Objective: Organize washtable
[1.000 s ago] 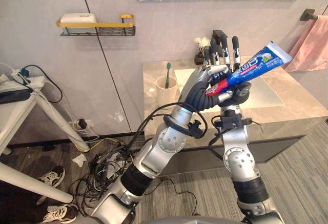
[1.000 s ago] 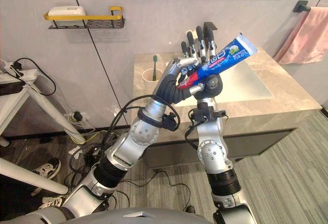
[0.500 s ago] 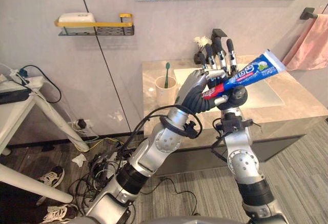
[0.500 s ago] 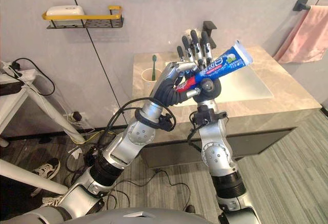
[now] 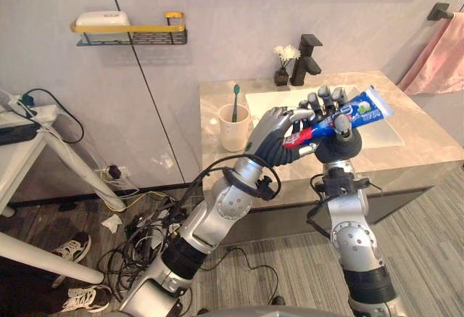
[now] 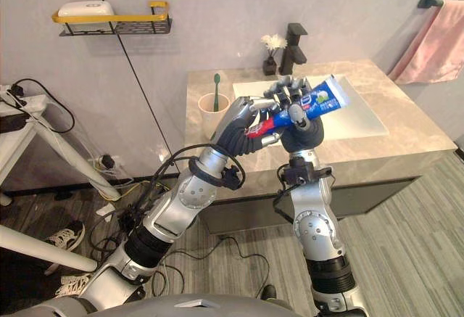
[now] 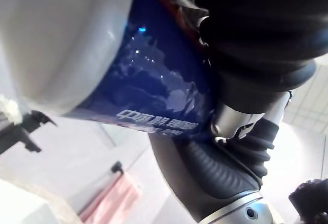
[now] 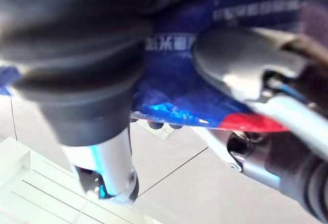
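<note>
The left hand (image 5: 274,137) clamps, and the right hand (image 5: 332,145) is still closing, fingers round the toothpaste tube (image 5: 360,111), likely light and squashy, so best held near its firmer neck.

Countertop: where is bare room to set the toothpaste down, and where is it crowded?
Bare marble lies right of the basin, out to the countertop's edge, and along the front strip before the basin. The back edge is crowded by the tap and flower vase; the cup with its toothbrush takes the left end.
</note>
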Robot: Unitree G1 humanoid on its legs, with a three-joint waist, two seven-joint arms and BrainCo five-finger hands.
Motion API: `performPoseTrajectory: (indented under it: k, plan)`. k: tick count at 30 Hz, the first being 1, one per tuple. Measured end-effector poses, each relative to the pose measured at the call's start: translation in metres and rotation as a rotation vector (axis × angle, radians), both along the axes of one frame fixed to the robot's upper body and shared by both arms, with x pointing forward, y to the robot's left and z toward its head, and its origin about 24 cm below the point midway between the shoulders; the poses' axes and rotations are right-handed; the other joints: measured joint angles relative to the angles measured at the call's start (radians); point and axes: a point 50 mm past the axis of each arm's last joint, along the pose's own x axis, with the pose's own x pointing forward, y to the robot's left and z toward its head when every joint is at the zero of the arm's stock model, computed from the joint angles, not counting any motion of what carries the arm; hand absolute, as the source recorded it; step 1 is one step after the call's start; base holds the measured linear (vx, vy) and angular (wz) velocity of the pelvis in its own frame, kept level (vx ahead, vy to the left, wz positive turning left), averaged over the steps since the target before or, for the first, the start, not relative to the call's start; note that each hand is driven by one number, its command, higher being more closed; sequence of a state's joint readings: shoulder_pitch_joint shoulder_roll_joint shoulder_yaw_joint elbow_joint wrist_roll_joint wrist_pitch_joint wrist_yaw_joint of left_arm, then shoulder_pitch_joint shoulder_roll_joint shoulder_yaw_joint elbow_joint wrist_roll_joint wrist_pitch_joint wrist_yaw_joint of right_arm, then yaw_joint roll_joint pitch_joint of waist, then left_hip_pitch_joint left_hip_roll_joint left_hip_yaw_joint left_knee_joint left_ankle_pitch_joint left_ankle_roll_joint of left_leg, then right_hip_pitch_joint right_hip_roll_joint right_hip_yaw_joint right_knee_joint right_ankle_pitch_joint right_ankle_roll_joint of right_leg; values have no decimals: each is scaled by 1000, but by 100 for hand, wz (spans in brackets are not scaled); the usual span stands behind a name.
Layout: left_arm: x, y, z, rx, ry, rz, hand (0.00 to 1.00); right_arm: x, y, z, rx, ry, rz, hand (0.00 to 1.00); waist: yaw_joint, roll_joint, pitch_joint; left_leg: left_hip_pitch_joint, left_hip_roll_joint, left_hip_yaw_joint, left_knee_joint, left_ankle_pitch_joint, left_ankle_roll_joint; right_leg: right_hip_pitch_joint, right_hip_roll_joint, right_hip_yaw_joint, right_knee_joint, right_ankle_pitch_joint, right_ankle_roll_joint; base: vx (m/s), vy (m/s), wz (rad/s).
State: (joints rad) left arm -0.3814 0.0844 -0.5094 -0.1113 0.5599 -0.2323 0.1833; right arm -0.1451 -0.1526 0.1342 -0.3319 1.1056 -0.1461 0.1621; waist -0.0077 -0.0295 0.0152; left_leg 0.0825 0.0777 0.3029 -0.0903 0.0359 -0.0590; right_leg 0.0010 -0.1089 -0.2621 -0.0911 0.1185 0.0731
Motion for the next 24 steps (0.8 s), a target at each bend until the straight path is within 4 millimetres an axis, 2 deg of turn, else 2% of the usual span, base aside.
performPoseTrajectory:
  k: [6, 21, 22, 24]
  plan:
    - [-2, -3, 0, 39, -24, -6, 100, -4, -6, 1, -19, -12, -38, 100, -3, 0, 0, 2, -1, 6, 0, -2, 2, 0, 0, 4, 0, 0, 0, 0, 1, -1]
    - [-1, -4, -3, 60, -11, -15, 100, -7, -7, -6, 21, 28, -57, 100, -9, 7, 4, 3, -1, 7, 0, -8, 1, 0, 0, 6, 0, -2, 2, 0, 0, 0]
    - [-1, -4, -3, 60, -11, -15, 0, -7, -7, -6, 22, 29, -58, 100, -9, 7, 5, 3, -1, 7, 0, -8, 1, 0, 0, 6, 0, -2, 2, 0, 0, 0]
    - [-1, -4, -3, 59, -9, -14, 0, -7, -6, -6, 36, 30, -62, 100, -9, 11, 9, 4, -1, 7, 0, -9, 1, 0, 0, 6, 0, -2, 2, 0, 0, 0]
